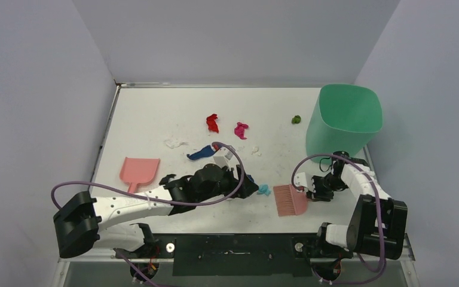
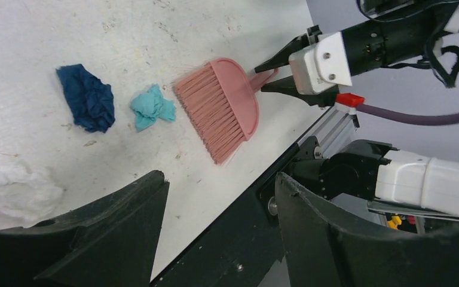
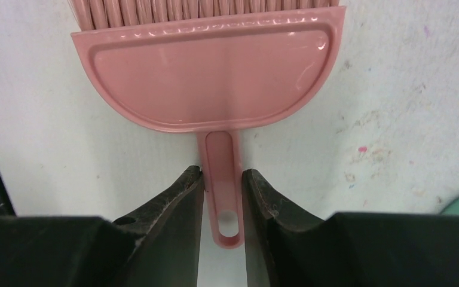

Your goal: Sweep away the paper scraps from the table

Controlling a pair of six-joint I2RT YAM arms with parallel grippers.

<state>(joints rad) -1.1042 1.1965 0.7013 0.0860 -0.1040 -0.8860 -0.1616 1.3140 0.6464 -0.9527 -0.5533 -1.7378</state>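
Note:
Paper scraps lie scattered on the table point(image 1: 155, 113): red point(image 1: 213, 123), magenta point(image 1: 240, 130), green point(image 1: 296, 119), white point(image 1: 175, 143), dark blue point(image 1: 200, 154) and cyan point(image 1: 264, 191). The left wrist view shows a dark blue scrap point(image 2: 86, 97), the cyan one point(image 2: 151, 106) and a white one point(image 2: 18, 188). The pink brush point(image 1: 290, 200) lies flat near the front edge, bristles toward the cyan scrap. My right gripper point(image 3: 223, 173) is shut on the brush's point(image 3: 206, 75) thin handle. My left gripper point(image 2: 221, 179) hovers open and empty left of the cyan scrap.
A pink dustpan point(image 1: 137, 171) lies on the table at the left, behind my left arm. A green bin point(image 1: 342, 122) stands at the back right, just beyond my right arm. The black front rail point(image 2: 239, 227) runs close to the brush.

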